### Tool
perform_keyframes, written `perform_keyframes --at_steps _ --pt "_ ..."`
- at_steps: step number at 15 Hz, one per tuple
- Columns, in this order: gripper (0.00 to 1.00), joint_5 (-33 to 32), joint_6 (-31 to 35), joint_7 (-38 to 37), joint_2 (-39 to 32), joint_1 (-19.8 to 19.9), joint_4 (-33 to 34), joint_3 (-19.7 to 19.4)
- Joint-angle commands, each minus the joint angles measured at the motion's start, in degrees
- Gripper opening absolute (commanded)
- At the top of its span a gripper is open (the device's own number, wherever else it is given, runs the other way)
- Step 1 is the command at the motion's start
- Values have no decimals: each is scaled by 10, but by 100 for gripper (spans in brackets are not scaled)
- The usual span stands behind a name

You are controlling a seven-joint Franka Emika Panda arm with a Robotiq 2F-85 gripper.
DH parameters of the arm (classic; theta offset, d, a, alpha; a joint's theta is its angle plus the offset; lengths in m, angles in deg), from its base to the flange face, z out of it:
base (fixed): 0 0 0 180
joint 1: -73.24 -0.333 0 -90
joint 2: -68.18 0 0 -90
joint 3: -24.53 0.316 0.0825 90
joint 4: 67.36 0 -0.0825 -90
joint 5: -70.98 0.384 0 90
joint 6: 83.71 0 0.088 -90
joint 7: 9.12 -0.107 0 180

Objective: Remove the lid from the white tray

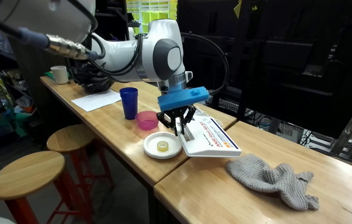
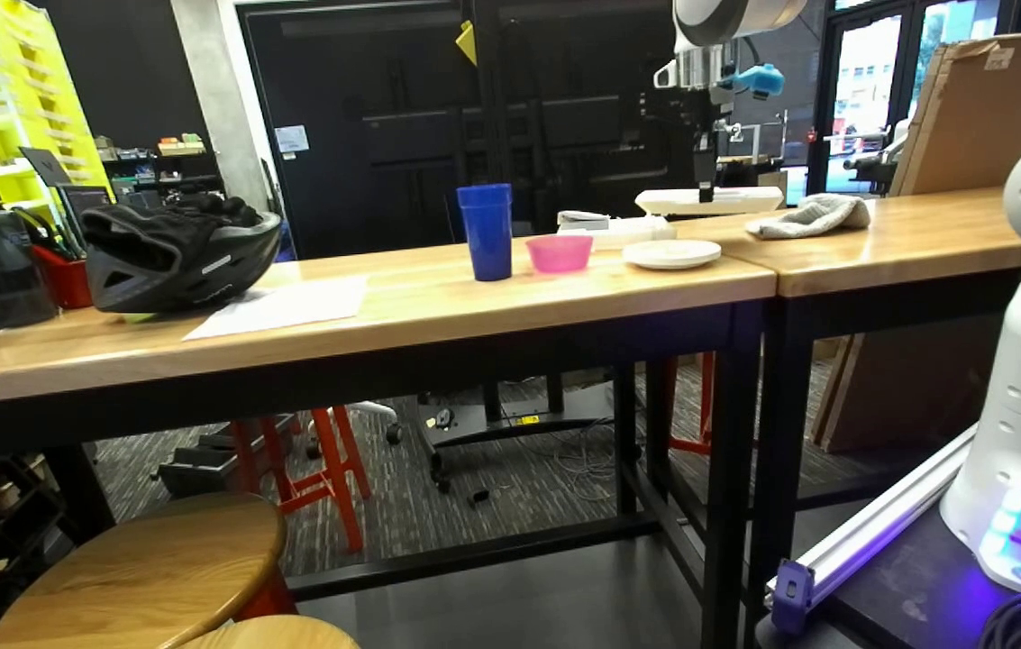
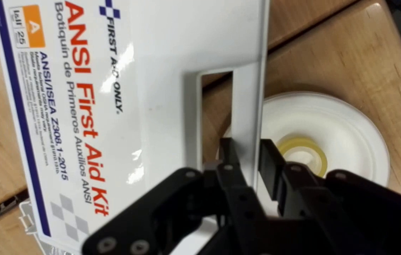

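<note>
Nearest on the table (image 1: 346, 183) in an exterior view, a lumpy grey cloth (image 1: 264, 177) lies well to the right of the round plate (image 1: 150, 144). A yellow ring (image 1: 162, 149) sits in the middle of the plate. Next comes the lid (image 1: 211, 135), flat and white with red words, up in the air, and its slotted edge seems to reach over the plate's rim. The claw (image 3: 246, 146) is pinching that edge, one finger in the slot and one outside. I think the lid could twist or slip, because its whole weight hangs from one thin, shiny side. If it dips now, it may bump the plate and shove the ring. Let go over the cloth, it could land crooked. Just past the plate is the pink bowl (image 1: 147, 123). Behind the plate is the white tray (image 2: 632, 236), with no lid on it; a low swing that way might knock it. Farther past the plate, a wide swing could tip the blue cup (image 1: 129, 107).
</note>
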Motion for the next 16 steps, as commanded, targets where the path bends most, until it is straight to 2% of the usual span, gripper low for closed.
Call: perform_keyframes --at_steps 1,9,16 --pt "5 7 -6 -56 33 10 -27 1" --pt "5 36 -29 -272 33 37 -33 5" --pt "5 53 -30 -373 27 53 -43 4"
